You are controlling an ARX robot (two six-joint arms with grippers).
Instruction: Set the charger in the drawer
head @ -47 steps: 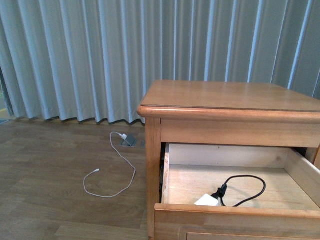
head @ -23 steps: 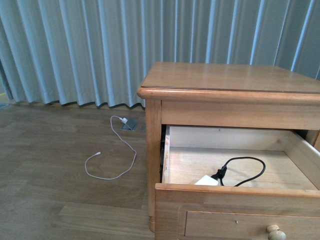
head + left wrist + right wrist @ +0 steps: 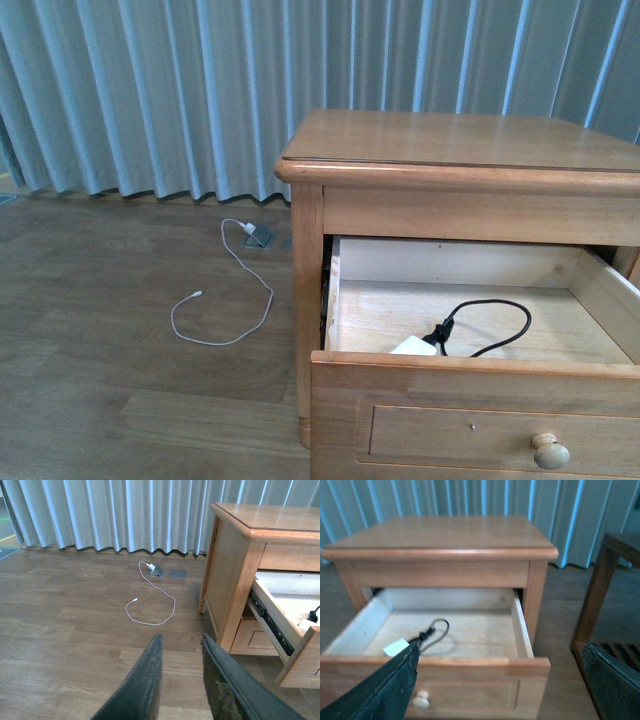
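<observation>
The charger [image 3: 414, 346], a small white block with a black looping cable [image 3: 490, 322], lies inside the open upper drawer [image 3: 470, 375], near its front wall. It also shows in the right wrist view [image 3: 396, 646] with its cable [image 3: 434, 630]. The drawer [image 3: 470, 665] has a round knob [image 3: 550, 452] on its panel front. My right gripper [image 3: 502, 680] is open and empty, in front of the drawer, its fingers spread wide. My left gripper [image 3: 181, 645] is open and empty over the floor, left of the nightstand. Neither gripper shows in the front view.
The wooden nightstand [image 3: 450, 150] stands before grey curtains [image 3: 150, 90]. A thin white cable with a small plug [image 3: 225, 300] lies on the wood floor at its left, by a floor socket [image 3: 258, 235]. A dark wooden piece of furniture [image 3: 605, 595] stands right of the nightstand.
The front view has tilted downward: the nightstand sits higher in the picture, and the drawer's panel front and knob have come into view. The charger lies as before.
</observation>
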